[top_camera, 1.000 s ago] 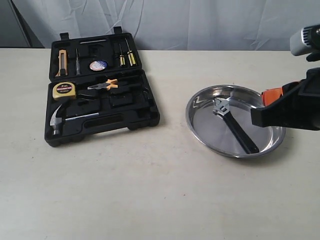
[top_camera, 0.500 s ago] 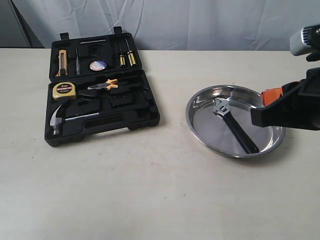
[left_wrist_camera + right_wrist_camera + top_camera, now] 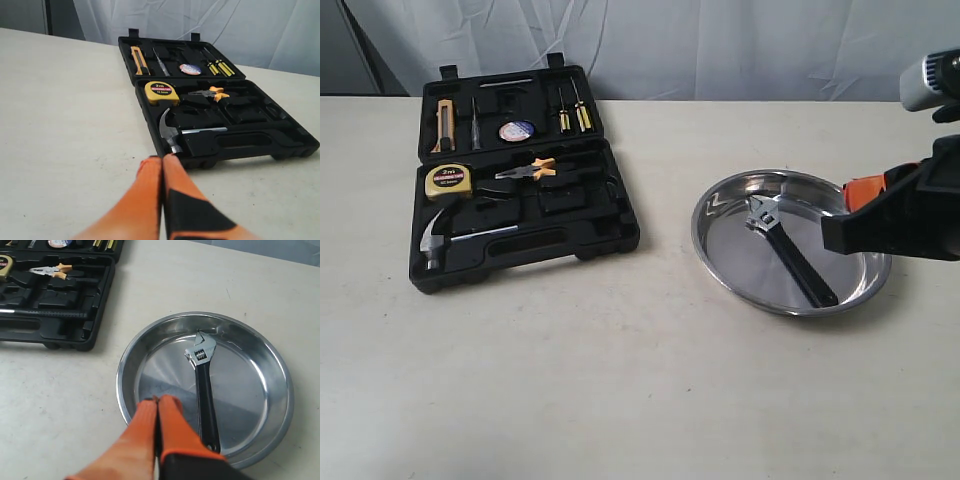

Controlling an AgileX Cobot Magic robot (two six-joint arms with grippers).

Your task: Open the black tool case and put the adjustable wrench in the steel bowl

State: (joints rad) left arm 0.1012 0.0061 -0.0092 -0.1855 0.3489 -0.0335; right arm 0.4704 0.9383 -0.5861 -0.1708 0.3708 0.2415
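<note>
Hanging above the rim of the steel bowl (image 3: 121, 390), on the side away from the case, the right gripper (image 3: 159, 401) has its orange fingers pressed together on nothing, as suits a hand with no load left to carry. Inside the bowl the adjustable wrench (image 3: 204, 385) lies flat on the floor, its silver head at the case-ward side, so the placing looks finished. Well apart from the bowl, the black tool case (image 3: 520, 268) sits with its lid laid back. The left gripper (image 3: 161, 160), likewise closed and empty, descends near the case's end farthest from the bowl.
</note>
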